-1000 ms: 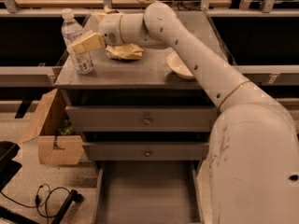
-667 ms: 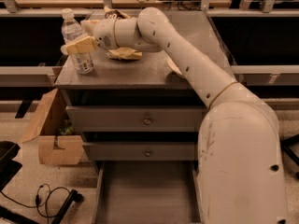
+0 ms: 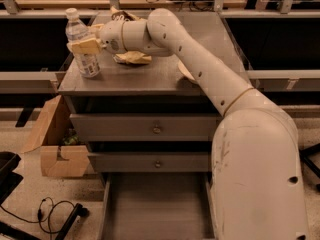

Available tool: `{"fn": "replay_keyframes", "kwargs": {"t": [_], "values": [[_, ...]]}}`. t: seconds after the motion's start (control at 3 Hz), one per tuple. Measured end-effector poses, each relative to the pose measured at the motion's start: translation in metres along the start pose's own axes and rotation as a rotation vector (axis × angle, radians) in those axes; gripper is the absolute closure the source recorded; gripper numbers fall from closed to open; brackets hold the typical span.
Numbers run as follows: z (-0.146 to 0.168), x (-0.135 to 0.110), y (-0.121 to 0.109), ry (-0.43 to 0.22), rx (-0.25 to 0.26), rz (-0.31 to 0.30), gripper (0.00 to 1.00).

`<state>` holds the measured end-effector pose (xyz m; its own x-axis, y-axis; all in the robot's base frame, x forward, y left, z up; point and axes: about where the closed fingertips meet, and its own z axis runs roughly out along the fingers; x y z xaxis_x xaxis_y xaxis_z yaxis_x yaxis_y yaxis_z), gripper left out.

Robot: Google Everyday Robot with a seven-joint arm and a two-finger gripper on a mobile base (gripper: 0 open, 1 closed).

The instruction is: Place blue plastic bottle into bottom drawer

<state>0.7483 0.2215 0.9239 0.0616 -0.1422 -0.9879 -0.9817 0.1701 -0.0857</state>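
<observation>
The blue plastic bottle (image 3: 83,46), clear with a white cap and pale label, stands upright at the front left corner of the grey cabinet top (image 3: 150,76). My gripper (image 3: 89,39) reaches in from the right at the bottle's mid height. It is open, with one tan finger (image 3: 82,46) across the front of the bottle and the other behind it. The bottom drawer (image 3: 150,204) is pulled out below, a shallow grey tray with nothing in it.
A crumpled yellowish bag (image 3: 131,58) lies on the top behind my wrist. A pale bowl (image 3: 184,71) sits partly hidden by my arm. Two shut drawers with knobs (image 3: 157,130) are above the open one. A cardboard box (image 3: 55,149) and cables (image 3: 50,209) are on the floor at left.
My gripper has moved only a little, and its fingers still straddle the bottle. The bottle has stayed in place.
</observation>
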Motion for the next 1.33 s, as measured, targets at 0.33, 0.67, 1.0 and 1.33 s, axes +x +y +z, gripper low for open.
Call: {"fn": "replay_keyframes", "kwargs": {"t": [0.33,0.67,1.0,1.33], "values": [[0.0,0.0,0.0,0.0,0.0,0.0,0.88],[0.002,-0.001,0.002,-0.013,-0.002,-0.002,1.0],[-0.015,-0.028,0.023,-0.056,0.027,-0.055,1.0],[-0.046,-0.065,0.068,-0.105,0.08,-0.107,1.0]]}}
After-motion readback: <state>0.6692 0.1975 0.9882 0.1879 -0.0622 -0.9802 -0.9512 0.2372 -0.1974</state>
